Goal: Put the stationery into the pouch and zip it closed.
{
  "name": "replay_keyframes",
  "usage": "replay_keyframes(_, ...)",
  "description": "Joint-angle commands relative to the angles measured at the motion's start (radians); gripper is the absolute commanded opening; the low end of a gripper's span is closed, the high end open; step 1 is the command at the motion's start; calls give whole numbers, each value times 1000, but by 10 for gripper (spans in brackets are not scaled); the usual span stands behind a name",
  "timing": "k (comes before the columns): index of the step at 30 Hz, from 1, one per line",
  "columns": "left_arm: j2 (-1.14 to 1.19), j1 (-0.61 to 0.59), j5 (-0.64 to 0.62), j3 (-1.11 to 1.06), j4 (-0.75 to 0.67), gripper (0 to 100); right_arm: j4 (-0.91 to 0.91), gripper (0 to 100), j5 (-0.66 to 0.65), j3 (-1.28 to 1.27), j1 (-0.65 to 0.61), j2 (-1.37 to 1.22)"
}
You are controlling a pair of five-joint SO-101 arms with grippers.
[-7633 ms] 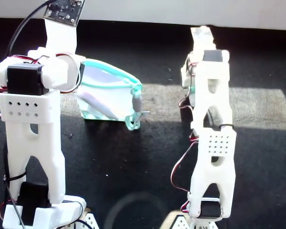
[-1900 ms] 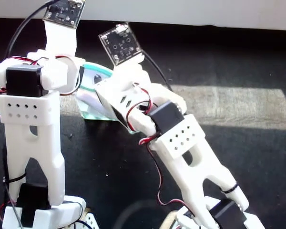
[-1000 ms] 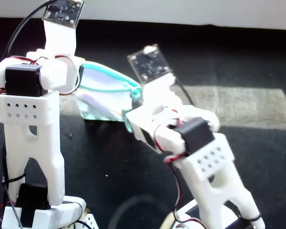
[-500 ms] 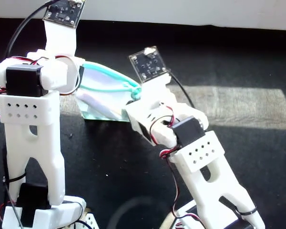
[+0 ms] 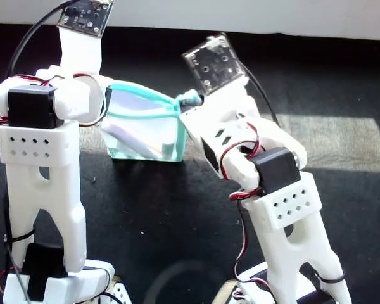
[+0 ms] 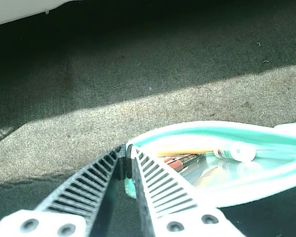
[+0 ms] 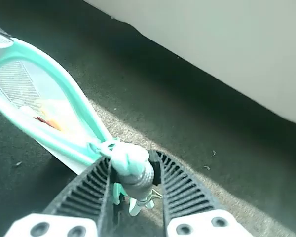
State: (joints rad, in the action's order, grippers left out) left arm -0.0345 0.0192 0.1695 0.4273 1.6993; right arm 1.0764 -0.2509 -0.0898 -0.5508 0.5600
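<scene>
A clear pouch (image 5: 142,133) with teal trim stands on the dark mat between the two arms, pulled taut. Pens (image 6: 187,159) lie inside it, and its mouth (image 6: 222,136) gapes. My left gripper (image 6: 125,149) is shut on the pouch's end seam; from above it sits at the pouch's left end (image 5: 106,101). My right gripper (image 7: 130,159) is shut on the zipper pull (image 7: 134,172), a teal and grey tab at the pouch's right end (image 5: 189,99). In the right wrist view the pouch (image 7: 37,96) stretches away from the fingers.
A sunlit strip (image 5: 342,142) crosses the dark mat to the right of the pouch. A white wall (image 5: 272,16) borders the far side. The left arm's column (image 5: 41,183) and the right arm's links (image 5: 285,215) stand in front of the pouch.
The right arm swung in from its upright rest, closed on the zipper pull and drew it up and to the right. The pouch's right end rose and the pouch went taut. The left arm stayed put.
</scene>
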Motion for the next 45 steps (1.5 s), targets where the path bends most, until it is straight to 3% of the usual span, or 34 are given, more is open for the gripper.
replay_keyframes(1,7,30,-9,16,32,9,-79,7,-97,97,12,19)
replay_keyframes(10,5,28,-12,203,41,27,-104,7,-110,96,15,-51)
replay_keyframes(16,1,-19,-14,225,52,217,-104,7,-112,97,16,-122)
replay_keyframes(21,-114,-81,-14,329,48,192,-107,7,-112,97,16,-166)
replay_keyframes(29,-406,-84,-14,358,55,189,-111,7,-109,107,16,-200)
replay_keyframes(33,-515,-56,-15,177,55,189,-110,7,-109,134,16,-200)
replay_keyframes(39,-622,137,-14,-292,38,189,-110,7,-107,232,16,-209)
replay_keyframes(42,-630,168,-14,-501,-81,189,-104,7,-107,234,18,-209)
replay_keyframes(45,-631,153,-14,-699,-308,189,-94,7,-107,234,18,-205)
